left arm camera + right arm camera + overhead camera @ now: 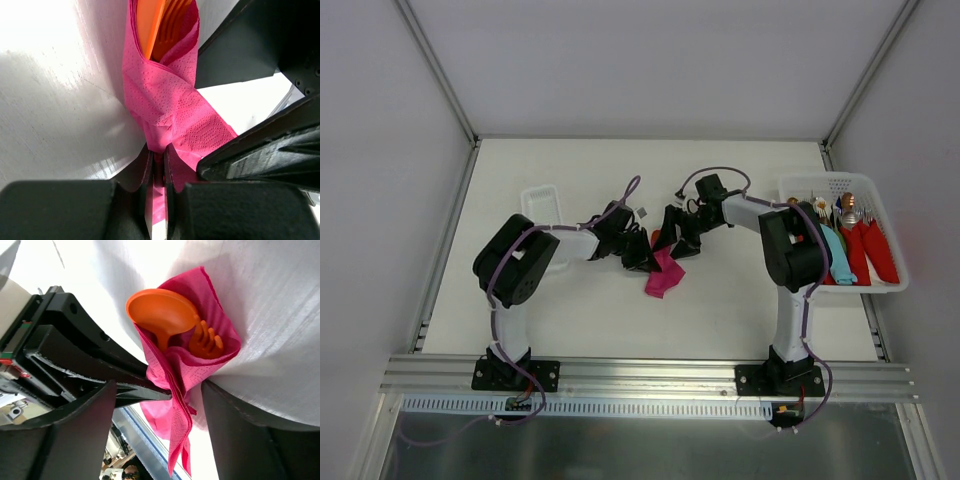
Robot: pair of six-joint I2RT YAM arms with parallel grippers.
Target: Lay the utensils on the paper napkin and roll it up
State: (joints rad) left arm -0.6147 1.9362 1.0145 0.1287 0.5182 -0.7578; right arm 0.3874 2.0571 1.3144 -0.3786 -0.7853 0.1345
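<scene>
Wrapping spoon (162, 310) and fork (205, 342), the napkin (170, 110) sits in the left claw (159, 165).

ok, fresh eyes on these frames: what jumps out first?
The magenta napkin at mid-table, wrapped around an orange spoon and fork. The left gripper is pinched shut on its tail. At the right edge, a white basket holds red and teal bundles.

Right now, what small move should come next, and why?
Probably close the right gripper on the paper napkin: its jaws only straddle it, the spoon and fork poke out of a loose wrap, and just the left gripper pinches the tail.
</scene>
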